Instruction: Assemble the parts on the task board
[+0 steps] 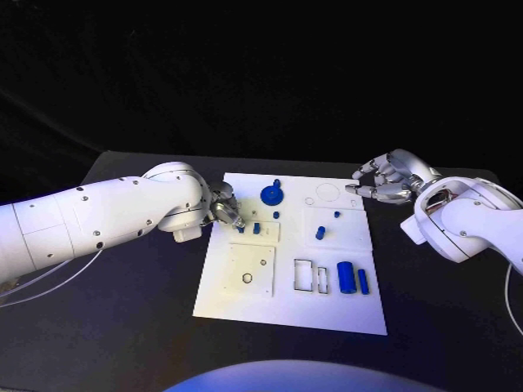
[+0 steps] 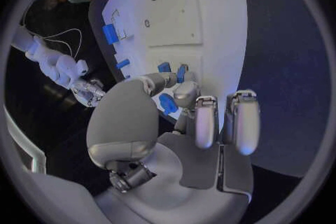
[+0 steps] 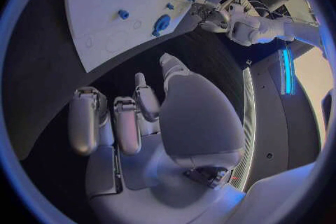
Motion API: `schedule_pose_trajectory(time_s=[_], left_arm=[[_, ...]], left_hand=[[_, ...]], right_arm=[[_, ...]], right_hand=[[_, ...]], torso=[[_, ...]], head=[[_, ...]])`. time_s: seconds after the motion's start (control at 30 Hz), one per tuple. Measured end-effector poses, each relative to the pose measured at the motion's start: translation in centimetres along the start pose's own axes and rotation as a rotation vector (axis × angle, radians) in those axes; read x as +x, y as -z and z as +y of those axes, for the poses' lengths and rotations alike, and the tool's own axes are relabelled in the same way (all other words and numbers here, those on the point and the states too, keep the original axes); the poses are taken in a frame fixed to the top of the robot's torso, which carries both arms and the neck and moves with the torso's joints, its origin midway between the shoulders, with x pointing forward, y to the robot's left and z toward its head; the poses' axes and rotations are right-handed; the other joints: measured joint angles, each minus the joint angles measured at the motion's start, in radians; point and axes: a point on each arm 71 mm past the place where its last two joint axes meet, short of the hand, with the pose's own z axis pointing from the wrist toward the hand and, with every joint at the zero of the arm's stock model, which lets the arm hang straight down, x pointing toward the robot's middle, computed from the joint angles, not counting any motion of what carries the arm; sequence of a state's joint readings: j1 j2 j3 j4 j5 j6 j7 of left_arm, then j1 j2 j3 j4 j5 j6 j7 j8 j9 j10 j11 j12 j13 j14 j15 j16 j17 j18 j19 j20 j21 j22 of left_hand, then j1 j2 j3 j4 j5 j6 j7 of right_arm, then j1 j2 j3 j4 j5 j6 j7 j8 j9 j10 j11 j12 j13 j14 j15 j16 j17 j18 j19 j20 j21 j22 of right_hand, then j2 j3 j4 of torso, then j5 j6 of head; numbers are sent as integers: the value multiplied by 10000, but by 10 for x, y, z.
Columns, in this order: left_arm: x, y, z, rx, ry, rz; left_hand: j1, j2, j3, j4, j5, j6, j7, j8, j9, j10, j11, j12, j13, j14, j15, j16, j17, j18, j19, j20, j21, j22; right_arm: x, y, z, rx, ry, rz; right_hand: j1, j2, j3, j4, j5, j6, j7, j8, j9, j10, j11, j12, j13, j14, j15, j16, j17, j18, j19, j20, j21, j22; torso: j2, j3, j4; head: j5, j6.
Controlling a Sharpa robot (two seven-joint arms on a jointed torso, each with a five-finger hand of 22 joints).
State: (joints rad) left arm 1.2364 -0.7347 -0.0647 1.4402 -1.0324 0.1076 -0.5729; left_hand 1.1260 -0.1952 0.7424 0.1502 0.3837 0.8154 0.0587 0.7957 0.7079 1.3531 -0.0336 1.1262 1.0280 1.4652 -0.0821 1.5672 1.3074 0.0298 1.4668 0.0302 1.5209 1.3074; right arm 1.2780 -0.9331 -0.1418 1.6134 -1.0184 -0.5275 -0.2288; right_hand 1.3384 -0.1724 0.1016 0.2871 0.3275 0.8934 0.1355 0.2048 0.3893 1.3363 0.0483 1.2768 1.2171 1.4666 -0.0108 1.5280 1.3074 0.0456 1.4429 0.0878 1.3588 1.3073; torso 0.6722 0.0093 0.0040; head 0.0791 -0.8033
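Left robot hand (image 1: 225,209) fingertips touch small blue parts (image 1: 248,229).

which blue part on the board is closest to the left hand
The small blue piece just beside the left hand, on the board's left raised panel. The round blue part and the two long ones lie farther off.

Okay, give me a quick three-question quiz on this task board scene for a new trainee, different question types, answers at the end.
1. True or false: the right hand rests on the task board.
2. Which hand is over the board among the small blue parts? A) left hand B) right hand
3. Fill in: the two long blue bars lie side by side near the board's ____ edge, as the head view shows it.

Key: 1 false, it hovers beyond the board's corner, holding nothing. 2 A. 3 right.
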Motion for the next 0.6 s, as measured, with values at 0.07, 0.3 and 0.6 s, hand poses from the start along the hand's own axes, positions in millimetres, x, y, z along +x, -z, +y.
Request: schedule_pose_trajectory(time_s=[0.07, 0.3, 0.6], left_arm=[[0, 0, 0, -28, -29, -1], [0, -1, 1, -126, -119, -32], [0, -1, 0, -161, -201, -15]], left_hand=[[-1, -1, 0, 0, 32, 0, 0, 0, 1, 0, 0, 0, 0, 0, 0, 0, 0, 0, 0, 0, 0, 0], [-11, -11, 1, -1, 41, 1, 0, 0, 3, -1, 0, 0, 0, 0, 0, 0, 0, 0, 0, 0, 0, 0], [-9, -9, 1, -1, 39, 1, 0, 0, 4, -1, 1, 0, -1, -1, 1, 0, 0, 0, 0, 0, 0, 0]], right_arm=[[0, 0, 0, -2, -1, 2], [0, 0, 0, -1, -2, 3], [0, 0, 0, 3, -3, 5]], right_hand=[[0, 0, 25, 25, 0, 0, 0, 0, 11, 0, 0, 0, 0, 0, 0, 0, 0, 0, 0, 0, -23, 0], [0, 0, 25, 25, 0, 0, 0, 0, 11, 0, 0, 0, 0, 0, 0, 0, 0, 0, 0, 0, -23, 8], [0, 0, 25, 25, 0, 0, 0, 0, 10, 0, 0, 0, 0, 0, 0, 0, 0, 0, 0, 0, -23, 7]], torso=[[0, 3, 1], [4, 5, 1], [-6, 7, 2]], head=[[0, -2], [-7, -20], [-12, -48]])
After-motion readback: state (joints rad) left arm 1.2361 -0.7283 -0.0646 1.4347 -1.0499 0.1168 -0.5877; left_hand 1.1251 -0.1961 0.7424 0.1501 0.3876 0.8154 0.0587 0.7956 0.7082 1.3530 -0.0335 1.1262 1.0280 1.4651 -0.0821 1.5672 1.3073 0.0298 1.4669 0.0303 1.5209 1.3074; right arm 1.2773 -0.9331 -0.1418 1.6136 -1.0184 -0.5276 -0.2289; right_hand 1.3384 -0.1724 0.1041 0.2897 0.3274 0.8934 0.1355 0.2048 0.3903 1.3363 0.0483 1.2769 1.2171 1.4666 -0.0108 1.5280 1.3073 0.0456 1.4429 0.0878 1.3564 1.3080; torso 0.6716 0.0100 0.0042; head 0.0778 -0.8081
